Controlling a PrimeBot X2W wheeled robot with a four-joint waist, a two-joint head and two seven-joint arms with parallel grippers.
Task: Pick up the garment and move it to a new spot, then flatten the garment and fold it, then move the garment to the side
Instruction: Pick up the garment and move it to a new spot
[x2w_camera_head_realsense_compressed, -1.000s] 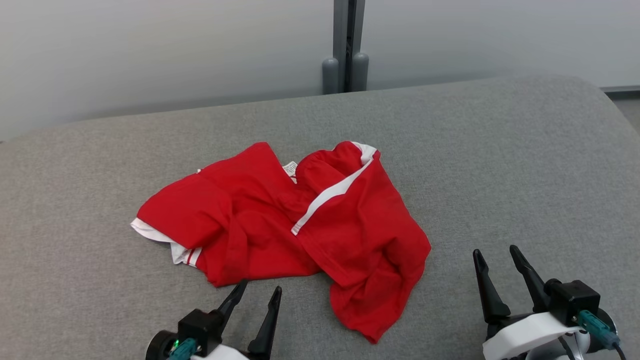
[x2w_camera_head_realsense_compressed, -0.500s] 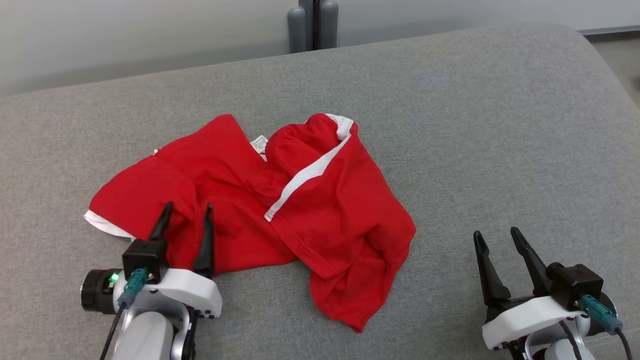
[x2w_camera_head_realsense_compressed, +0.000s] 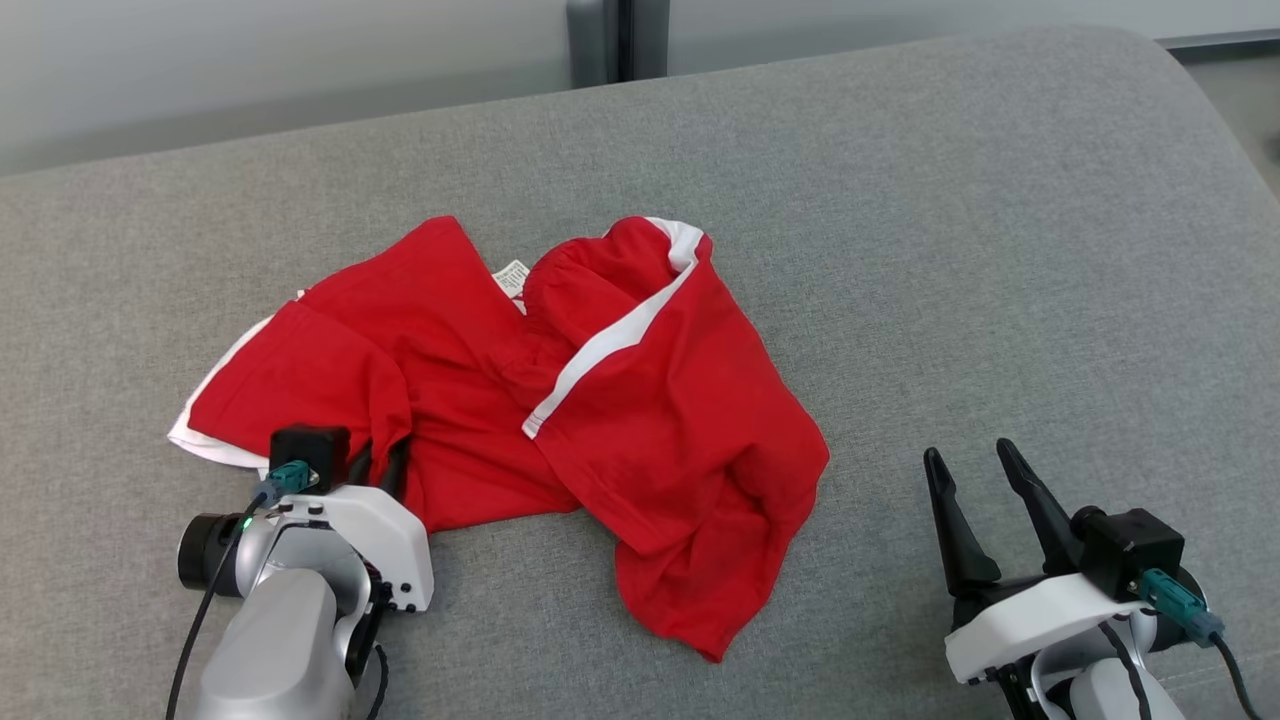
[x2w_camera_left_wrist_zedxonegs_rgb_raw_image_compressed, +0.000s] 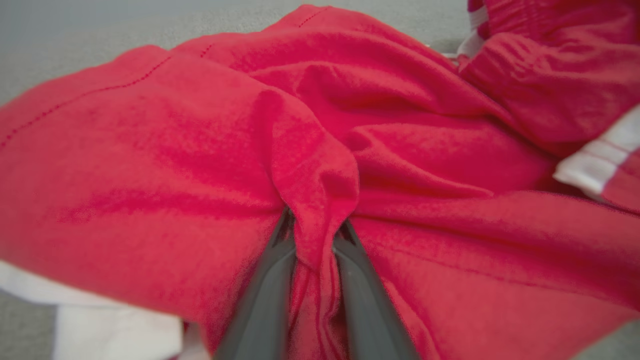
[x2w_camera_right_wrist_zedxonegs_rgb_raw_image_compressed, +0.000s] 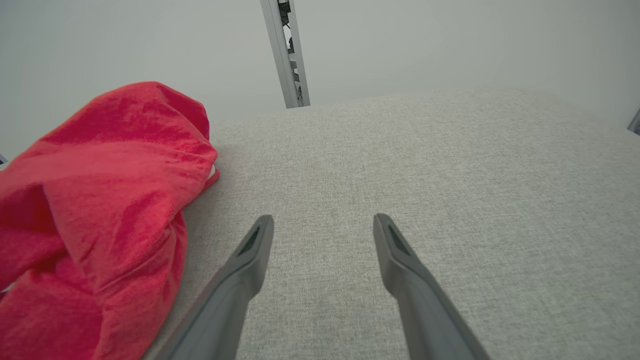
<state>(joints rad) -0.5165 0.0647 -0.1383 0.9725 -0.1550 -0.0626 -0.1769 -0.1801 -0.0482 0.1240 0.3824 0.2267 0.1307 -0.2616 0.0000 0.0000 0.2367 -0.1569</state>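
Red fold, pinched tight between the fingers of the left pincer (x2w_camera_left_wrist_zedxonegs_rgb_raw_image_compressed: 314, 230): in the left wrist view we saw it gripping a raised ridge of the garment (x2w_camera_head_realsense_compressed: 640, 400), with the fingertips buried in cloth. From the head view that pincer sat at the garment's near-left edge, its fingers running in under a red flap. Just left of it a white hem (x2w_camera_head_realsense_compressed: 200, 440) poked out from under the red.

Right pincer (x2w_camera_head_realsense_compressed: 969, 455) was at lower right, spread wide and holding nothing, over bare grey surface (x2w_camera_head_realsense_compressed: 1000, 250) and well apart from the garment. We couldn't tell whether it touched the surface. In its wrist view the garment's nearest lobe sat off to the left of its fingers, not touching them.

Garment lay crumpled on the surface, left of centre, in two lobes. The left lobe was folded over itself and the right one trailed to a point toward the near edge. We saw a white stripe (x2w_camera_head_realsense_compressed: 610, 350) running diagonally across the middle up to a white band at the far side. A small white label (x2w_camera_head_realsense_compressed: 511, 275) showed between the lobes at the far edge.

Past the surface's far edge we saw a grey post (x2w_camera_head_realsense_compressed: 610, 40) against a pale wall (x2w_camera_head_realsense_compressed: 250, 70).
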